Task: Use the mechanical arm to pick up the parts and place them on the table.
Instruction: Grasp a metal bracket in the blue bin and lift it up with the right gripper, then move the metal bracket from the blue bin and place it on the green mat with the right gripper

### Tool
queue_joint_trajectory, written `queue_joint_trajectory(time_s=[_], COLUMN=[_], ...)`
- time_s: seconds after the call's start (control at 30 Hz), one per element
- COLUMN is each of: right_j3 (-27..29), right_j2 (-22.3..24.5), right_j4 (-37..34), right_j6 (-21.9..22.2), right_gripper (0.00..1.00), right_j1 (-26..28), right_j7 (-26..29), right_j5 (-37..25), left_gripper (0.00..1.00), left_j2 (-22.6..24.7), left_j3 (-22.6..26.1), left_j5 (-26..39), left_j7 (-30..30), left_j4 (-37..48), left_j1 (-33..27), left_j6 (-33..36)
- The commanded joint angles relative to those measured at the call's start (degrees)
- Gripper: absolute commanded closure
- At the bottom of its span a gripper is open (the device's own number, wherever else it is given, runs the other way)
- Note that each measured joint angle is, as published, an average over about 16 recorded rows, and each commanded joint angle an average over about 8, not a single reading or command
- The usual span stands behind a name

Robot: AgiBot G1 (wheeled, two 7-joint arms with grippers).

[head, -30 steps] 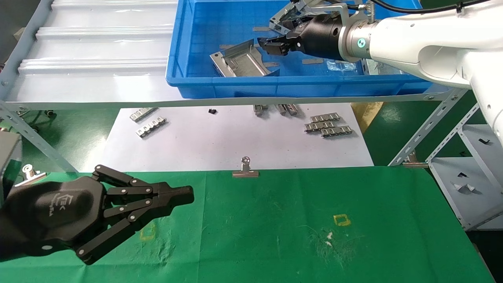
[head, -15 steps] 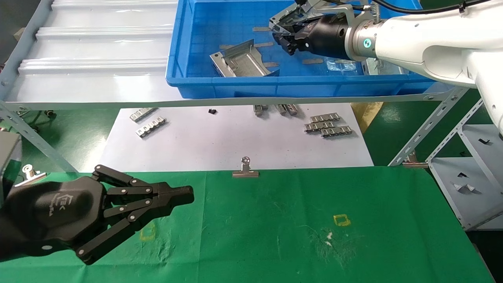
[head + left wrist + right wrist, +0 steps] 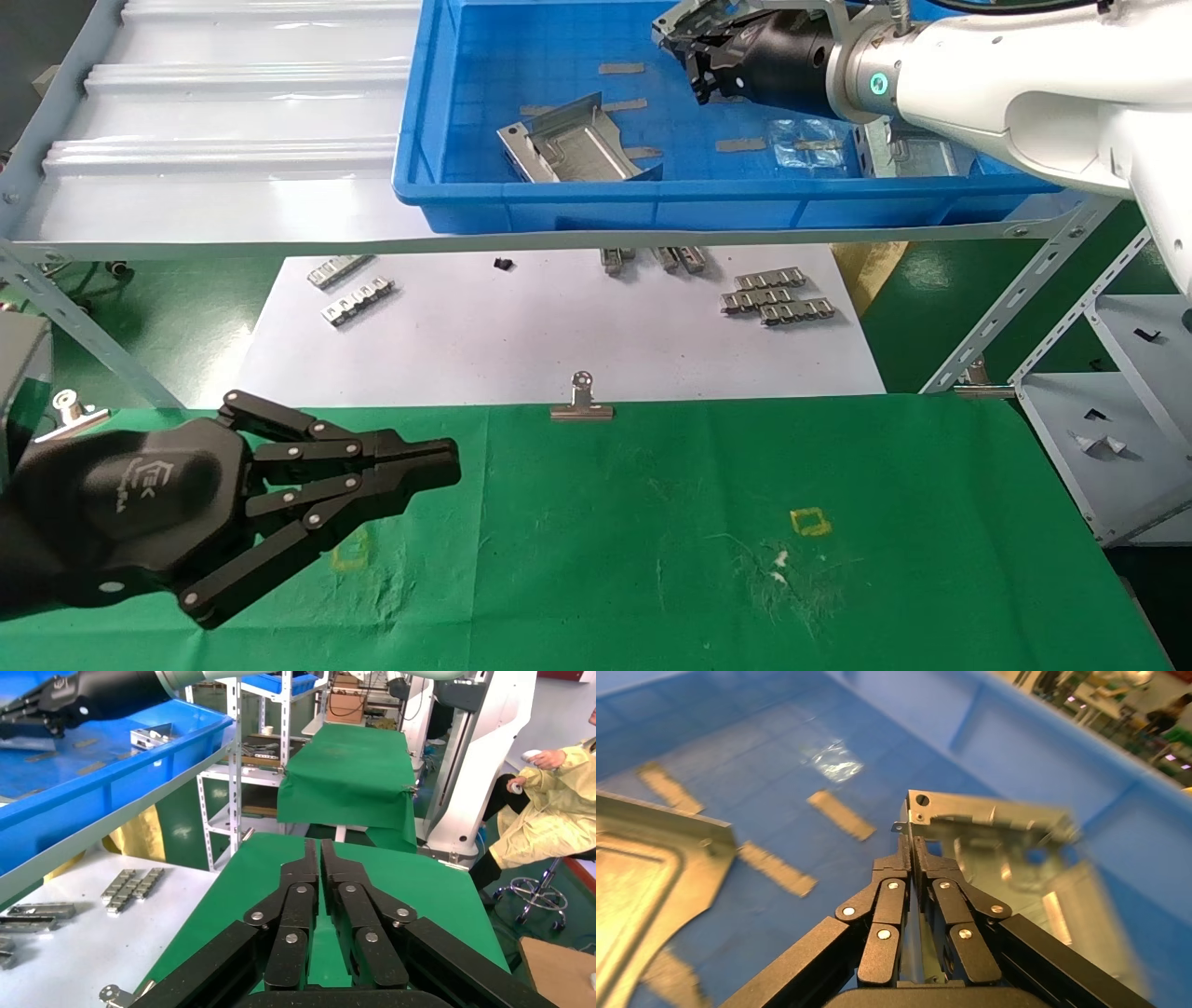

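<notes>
The held part (image 3: 989, 836), a silvery bracket, hangs clamped by its edge in the right gripper (image 3: 694, 47) over the blue bin's (image 3: 559, 200) far side; a second ago that gripper was wide open, nearer the other bracket (image 3: 573, 149), so transfer toward the green table (image 3: 652, 540) has not begun yet, while the left gripper (image 3: 438, 461) rests closed above it

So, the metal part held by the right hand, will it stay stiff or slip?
The part is bent sheet metal, so probably stiff. The right hand pinches only one thin wall, and the metal looks smooth, so it may swing or slip.
</notes>
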Motion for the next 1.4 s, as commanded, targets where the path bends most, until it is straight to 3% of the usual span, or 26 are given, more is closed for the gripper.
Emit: queue_joint_trajectory(time_s=[0.03,0.13,0.23,0.53,0.77,0.97,1.23,1.4], right_j3=[-0.20,-0.24,-0.10,0.27,-0.51,-2.30,-9.14,-15.00], right_j2=[-0.02,0.70,2.11,9.53,14.81,21.96,36.51,43.10], right_j4=[0.19,0.50,0.97,4.15,8.86,21.05,44.28,51.32], right_j6=[1.22,-1.19,-6.44,-35.52,-49.31,-53.81,-53.80,-53.36], right_gripper=[1.00,1.00,1.00,1.00,1.00,1.00,1.00,1.00], right_j1=[0.15,1.64,3.56,8.32,10.33,8.59,1.57,-2.08], right_j7=[-0.75,-1.78,-2.92,-7.61,-7.66,-2.88,5.44,6.63], right_j5=[0.19,0.71,1.44,4.67,5.14,9.11,19.28,21.19], left_gripper=[0.00,0.00,0.00,0.00,0.00,0.00,0.00,0.00], left_j2=[0.00,0.00,0.00,0.00,0.00,0.00,0.00,0.00], left_j3=[0.00,0.00,0.00,0.00,0.00,0.00,0.00,0.00], left_j5=[0.00,0.00,0.00,0.00,0.00,0.00,0.00,0.00], left_j7=[0.00,0.00,0.00,0.00,0.00,0.00,0.00,0.00], left_j4=[0.00,0.00,0.00,0.00,0.00,0.00,0.00,0.00], left_j1=[0.00,0.00,0.00,0.00,0.00,0.00,0.00,0.00], left_j6=[0.00,0.00,0.00,0.00,0.00,0.00,0.00,0.00])
